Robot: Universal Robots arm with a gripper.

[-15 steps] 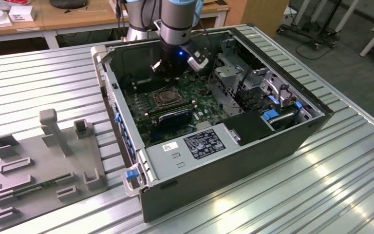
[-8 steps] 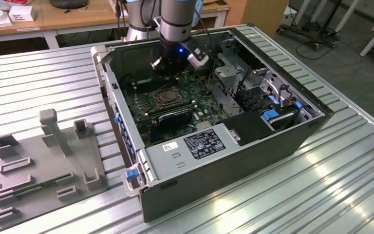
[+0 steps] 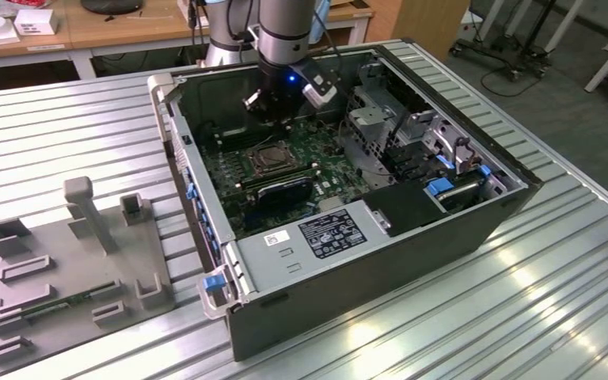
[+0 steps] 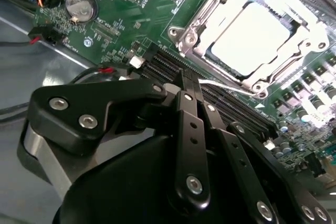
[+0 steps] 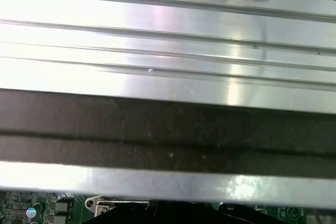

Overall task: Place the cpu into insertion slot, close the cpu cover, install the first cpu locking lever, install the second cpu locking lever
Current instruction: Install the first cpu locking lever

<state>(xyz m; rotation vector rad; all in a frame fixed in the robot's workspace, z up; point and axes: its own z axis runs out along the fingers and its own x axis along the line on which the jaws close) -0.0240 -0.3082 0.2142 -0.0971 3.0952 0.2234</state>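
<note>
The cpu (image 4: 251, 34) sat framed by the cpu cover (image 4: 185, 36); the gripper (image 4: 190, 81), closed and empty, hovered near the cover's far edge, with black memory slots beneath it.

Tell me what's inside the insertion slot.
The cpu lies in the slot, its pale face showing through the window of the cover. The cover's frame hides the cpu's edges, and the cpu hides the slot's floor.

Green board (image 4: 157, 3) — cpu (image 4: 251, 39) perhaps silvery

clear room above insertion slot (image 3: 265, 158), metal cage (image 3: 376, 119) near alongside
</note>
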